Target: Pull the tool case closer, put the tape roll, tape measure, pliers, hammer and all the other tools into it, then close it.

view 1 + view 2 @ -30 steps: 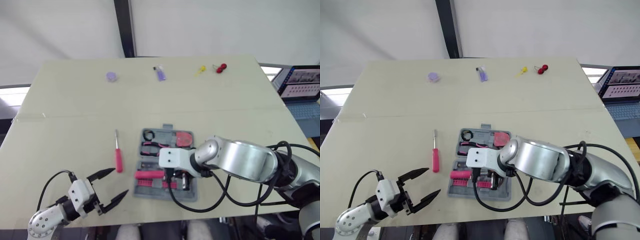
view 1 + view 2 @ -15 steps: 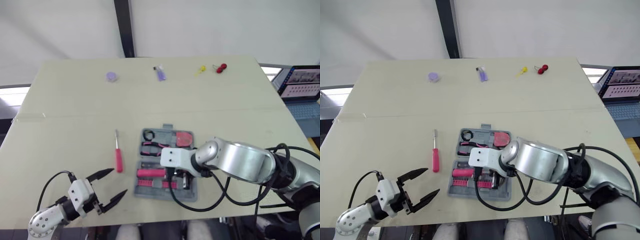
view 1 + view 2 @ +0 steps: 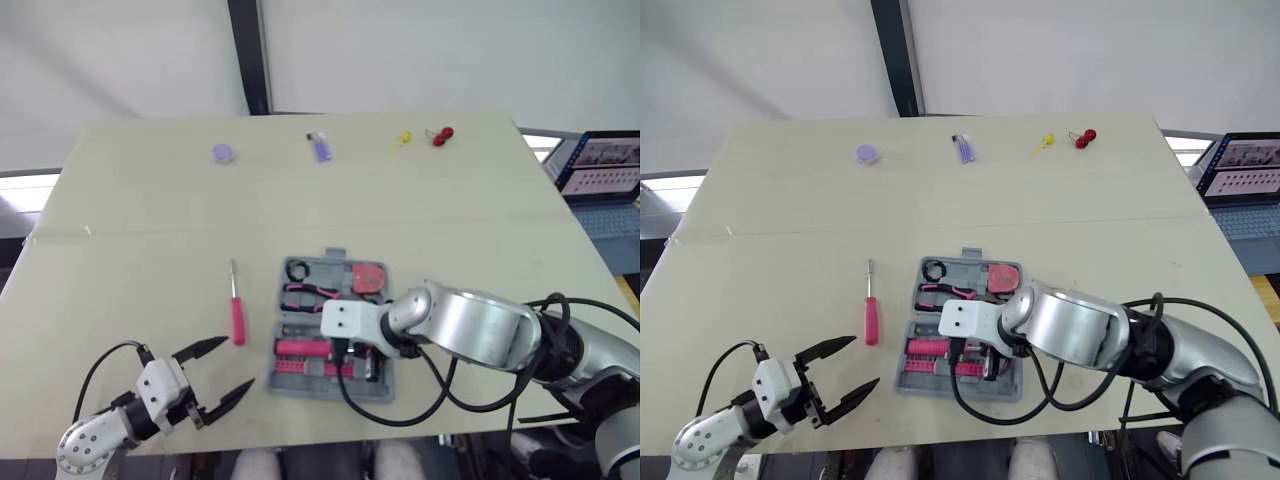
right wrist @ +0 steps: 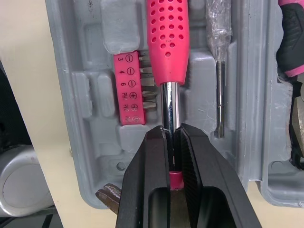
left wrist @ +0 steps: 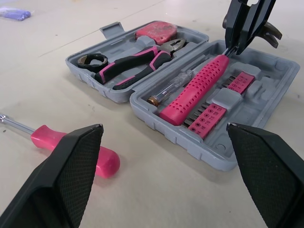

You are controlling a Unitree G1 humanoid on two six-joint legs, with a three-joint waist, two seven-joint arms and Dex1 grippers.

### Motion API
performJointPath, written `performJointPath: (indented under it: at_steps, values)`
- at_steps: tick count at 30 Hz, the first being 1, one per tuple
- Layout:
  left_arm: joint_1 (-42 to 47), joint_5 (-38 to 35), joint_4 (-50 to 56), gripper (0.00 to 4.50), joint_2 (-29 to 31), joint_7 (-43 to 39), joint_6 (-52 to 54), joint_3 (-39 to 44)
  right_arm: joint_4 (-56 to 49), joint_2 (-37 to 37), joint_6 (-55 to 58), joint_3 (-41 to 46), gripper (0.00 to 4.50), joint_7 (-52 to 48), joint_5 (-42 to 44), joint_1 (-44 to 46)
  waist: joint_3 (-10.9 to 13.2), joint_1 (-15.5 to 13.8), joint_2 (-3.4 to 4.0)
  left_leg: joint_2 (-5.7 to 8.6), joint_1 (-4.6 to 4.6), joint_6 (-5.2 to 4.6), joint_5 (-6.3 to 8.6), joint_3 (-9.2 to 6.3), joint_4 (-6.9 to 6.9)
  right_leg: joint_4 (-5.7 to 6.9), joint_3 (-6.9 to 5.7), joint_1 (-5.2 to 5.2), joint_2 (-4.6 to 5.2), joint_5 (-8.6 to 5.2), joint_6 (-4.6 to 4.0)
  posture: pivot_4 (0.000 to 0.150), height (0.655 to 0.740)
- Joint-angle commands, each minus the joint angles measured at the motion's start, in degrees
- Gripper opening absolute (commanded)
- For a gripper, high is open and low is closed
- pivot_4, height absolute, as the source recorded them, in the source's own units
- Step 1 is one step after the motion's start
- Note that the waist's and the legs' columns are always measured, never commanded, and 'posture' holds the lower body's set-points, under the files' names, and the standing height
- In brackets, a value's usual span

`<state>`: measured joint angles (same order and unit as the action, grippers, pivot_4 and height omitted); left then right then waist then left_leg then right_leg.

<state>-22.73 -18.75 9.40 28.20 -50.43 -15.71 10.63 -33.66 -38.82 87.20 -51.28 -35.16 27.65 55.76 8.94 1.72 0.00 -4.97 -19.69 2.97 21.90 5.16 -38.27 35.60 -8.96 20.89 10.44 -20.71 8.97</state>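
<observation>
My right pincer (image 4: 171,132) is clamped on the hammer (image 4: 166,38). Its black fingers (image 4: 152,161) pinch the chrome shaft just below the pink handle, which is round and dotted with holes. The claw head pokes out beside the fingers.

The handle lies over the near half of the tool case (image 5: 190,142), a grey moulded plastic shell lying open, lower centre of the head view. I can't tell if the hammer is seated in its slot. A pink bit strip (image 4: 127,88) with numbered steel bits lies beside the handle on one side, and a clear-handled screwdriver (image 5: 173,83) lies on the other. The far half holds the pliers (image 5: 133,64) with black-pink grips, a pink tape measure (image 5: 156,32) and a black tape roll (image 5: 92,60).

A pink-handled screwdriver (image 3: 236,310) lies on the table (image 3: 450,220) just left of the case, not touching it. My left pincer (image 3: 238,362) hangs spread wide at lower left and holds nothing.

The table is matte pale beige with a seam across the middle. The case sits near the table's bottom edge, with bare surface above it. Along the top edge are a purple disc (image 3: 222,153), a purple-white piece (image 3: 319,148), a yellow piece (image 3: 401,139) and a red piece (image 3: 440,135). A white wall and dark post (image 3: 248,55) stand behind, and a laptop (image 3: 605,170) sits at the right edge.
</observation>
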Motion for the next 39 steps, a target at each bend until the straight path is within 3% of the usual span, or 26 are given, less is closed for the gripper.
performJointPath:
  at_steps: [1,34,38,39]
  values:
    - [0.0,0.2,0.2,4.50,0.6,-0.1,-1.2,-0.2,-0.8,0.7,-0.6,0.8,0.07,0.8,-0.8,0.0,0.0,0.0,0.00,0.00,0.00,0.00,0.00,0.00,0.00,0.00,0.00,0.00,0.00,0.00,0.00,0.150,0.7400]
    - [0.8,1.1,0.0,4.50,0.4,0.3,-1.0,-0.8,0.0,-0.3,-4.3,-1.4,0.07,-0.7,-4.2,-1.0,0.0,0.0,0.00,0.00,0.00,0.00,0.00,0.00,0.00,0.01,0.00,0.01,0.00,0.00,0.00,0.150,0.7400]
    - [0.9,1.3,0.0,4.50,0.3,0.4,-1.1,-1.0,-0.6,-0.9,-4.5,-1.3,1.57,-1.2,-4.0,-0.9,0.0,0.0,0.00,0.00,0.00,0.00,0.00,0.00,0.00,0.01,0.00,0.01,0.00,0.00,0.00,0.150,0.7400]
    - [0.9,1.3,0.0,4.50,0.3,0.4,-1.1,-1.1,-0.9,-1.1,-4.4,-1.1,2.15,-1.4,-3.9,-0.9,0.0,0.0,0.00,0.00,0.00,0.00,0.00,0.00,0.00,0.01,0.00,0.01,0.00,0.00,0.00,0.150,0.7400]
